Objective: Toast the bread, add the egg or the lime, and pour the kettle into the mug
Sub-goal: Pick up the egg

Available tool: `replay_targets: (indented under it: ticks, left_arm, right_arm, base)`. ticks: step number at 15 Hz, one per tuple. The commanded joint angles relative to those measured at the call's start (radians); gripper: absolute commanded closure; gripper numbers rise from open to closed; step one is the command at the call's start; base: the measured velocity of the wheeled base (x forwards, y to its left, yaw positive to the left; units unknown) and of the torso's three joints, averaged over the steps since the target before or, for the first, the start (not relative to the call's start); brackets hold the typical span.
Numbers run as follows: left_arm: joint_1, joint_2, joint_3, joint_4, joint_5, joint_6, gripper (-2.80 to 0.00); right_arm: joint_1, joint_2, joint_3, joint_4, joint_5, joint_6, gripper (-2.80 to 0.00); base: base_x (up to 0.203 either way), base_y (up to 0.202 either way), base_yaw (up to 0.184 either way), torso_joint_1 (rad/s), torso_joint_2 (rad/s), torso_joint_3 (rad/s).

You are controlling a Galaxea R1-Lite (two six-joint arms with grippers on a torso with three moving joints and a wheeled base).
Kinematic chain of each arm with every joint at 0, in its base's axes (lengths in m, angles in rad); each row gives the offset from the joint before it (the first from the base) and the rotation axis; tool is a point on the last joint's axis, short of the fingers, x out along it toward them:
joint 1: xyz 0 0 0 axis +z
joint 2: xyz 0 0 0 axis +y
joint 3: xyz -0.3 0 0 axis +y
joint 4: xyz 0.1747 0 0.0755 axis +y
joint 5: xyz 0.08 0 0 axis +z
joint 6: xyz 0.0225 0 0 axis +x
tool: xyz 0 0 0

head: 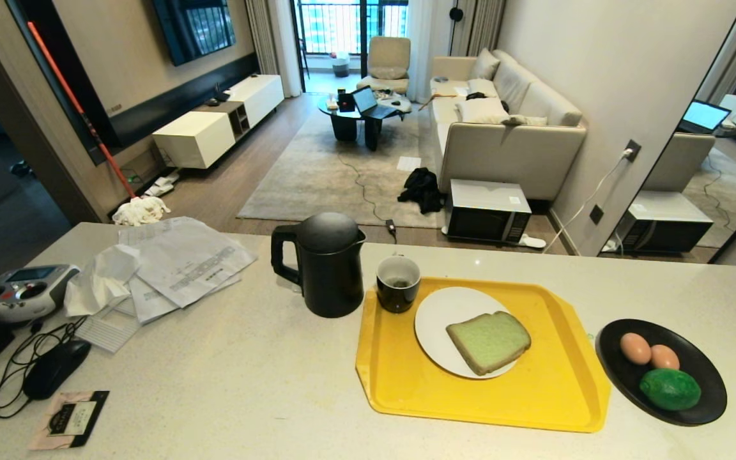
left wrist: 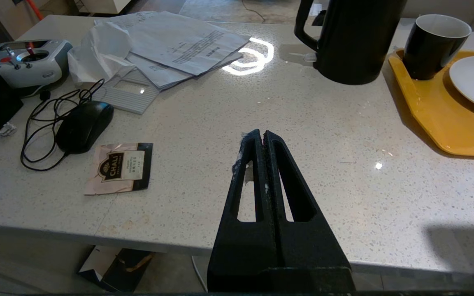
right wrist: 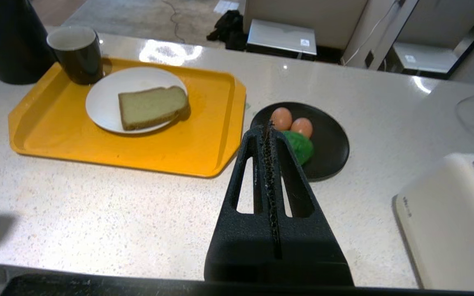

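You have a pale speckled counter (head: 227, 358) in front of you. From the middle of the head view, the black kettle (head: 326, 265) stands upright at about 8 o'clock, handle turned left, just beside the yellow tray (head: 534, 396). The tray fills the stretch from 3 to 5 o'clock. On its far left corner sits the black mug (head: 398, 283), upright, close to the kettle but apart from it. A white plate (head: 438, 319) lies on the tray next to the mug, and the bread (head: 489, 341) lies flat on that plate, its right edge reaching over the rim.

Off the tray's right side, at roughly 4 o'clock, you see a black dish (head: 700, 367). It holds two eggs: one egg (head: 635, 348) on the left and a second egg (head: 664, 357) touching it, with the lime (head: 669, 388) just in front of them.

At 9 o'clock lie loose papers (head: 183, 259), a remote controller (head: 23, 292), a black mouse (head: 56, 367) with its cable, and a tea sachet (head: 71, 418) nearer you.

Neither arm shows in the head view. Your left gripper (left wrist: 261, 135) hangs over bare counter, fingers pressed together and holding nothing. Your right gripper (right wrist: 266, 128) points toward the black dish, its tip lined up before the eggs and lime, fingers likewise closed on nothing. A white toaster (right wrist: 451, 222) shows only in the right wrist view, on the counter beyond the dish from the tray.
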Motion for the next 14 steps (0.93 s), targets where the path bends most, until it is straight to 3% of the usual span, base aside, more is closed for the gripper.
replay_targets:
  ticks: [1, 5, 9, 14]
  left_arm:
    - [0.001, -0.001, 0.0, 0.0, 0.0, 0.0, 0.0]
    - [0.001, -0.001, 0.0, 0.0, 0.0, 0.0, 0.0]
    - [0.001, -0.001, 0.0, 0.0, 0.0, 0.0, 0.0]
    - [0.0, -0.001, 0.0, 0.0, 0.0, 0.0, 0.0]
  right_arm:
    - [0.002, -0.038, 0.132, -0.074, 0.004, 0.003, 0.0]
    - [0.002, -0.037, 0.403, -0.328, 0.012, -0.025, 0.0]
    - [0.002, -0.037, 0.477, -0.457, 0.066, -0.033, 0.0]
    - [0.002, -0.037, 0.478, -0.452, 0.062, -0.002, 0.0]
  base:
    - [0.0, 0.0, 0.0, 0.0, 0.0, 0.0]
    - [0.0, 0.0, 0.0, 0.0, 0.0, 0.0]
    - [0.0, 0.0, 0.0, 0.0, 0.0, 0.0]
    - [0.0, 0.0, 0.0, 0.0, 0.0, 0.0]
